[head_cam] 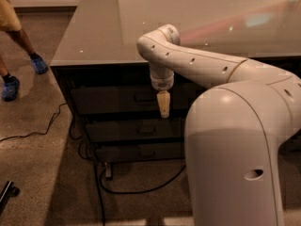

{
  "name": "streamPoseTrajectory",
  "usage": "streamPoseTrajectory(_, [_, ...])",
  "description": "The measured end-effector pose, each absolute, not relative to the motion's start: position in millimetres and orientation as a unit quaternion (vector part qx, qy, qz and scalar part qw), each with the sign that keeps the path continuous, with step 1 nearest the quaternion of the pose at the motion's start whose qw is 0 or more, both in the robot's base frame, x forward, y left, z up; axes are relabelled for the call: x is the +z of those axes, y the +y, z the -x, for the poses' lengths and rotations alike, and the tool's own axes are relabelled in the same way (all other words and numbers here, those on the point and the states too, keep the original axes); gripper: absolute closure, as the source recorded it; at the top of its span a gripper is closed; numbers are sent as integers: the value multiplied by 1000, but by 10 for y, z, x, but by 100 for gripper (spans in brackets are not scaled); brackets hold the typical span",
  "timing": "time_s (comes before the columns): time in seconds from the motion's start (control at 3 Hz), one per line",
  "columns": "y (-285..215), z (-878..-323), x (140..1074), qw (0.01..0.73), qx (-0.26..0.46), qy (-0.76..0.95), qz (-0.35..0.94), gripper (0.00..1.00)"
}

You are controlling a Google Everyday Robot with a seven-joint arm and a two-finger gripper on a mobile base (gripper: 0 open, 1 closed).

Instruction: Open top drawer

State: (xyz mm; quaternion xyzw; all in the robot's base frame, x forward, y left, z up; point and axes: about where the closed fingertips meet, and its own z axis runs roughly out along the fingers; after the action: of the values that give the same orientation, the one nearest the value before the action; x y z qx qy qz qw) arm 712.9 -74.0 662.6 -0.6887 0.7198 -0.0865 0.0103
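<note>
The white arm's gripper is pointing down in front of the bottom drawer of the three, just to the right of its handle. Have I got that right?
Not quite. The camera view shows the gripper pointing down in front of the top drawer, not the bottom one. The rest holds: it hangs just to the right of that drawer's handle as seen in the picture.

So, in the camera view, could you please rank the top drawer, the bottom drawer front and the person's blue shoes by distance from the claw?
The claw hangs mid-frame, pointing down.
1. Top drawer, directly behind it.
2. Bottom drawer front, lower down.
3. Blue shoes, far left on the floor.
</note>
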Motion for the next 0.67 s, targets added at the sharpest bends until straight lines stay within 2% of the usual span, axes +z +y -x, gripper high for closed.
streamPoseTrajectory(0.67, [-800,-7145,6447,30,-36,716,696,0])
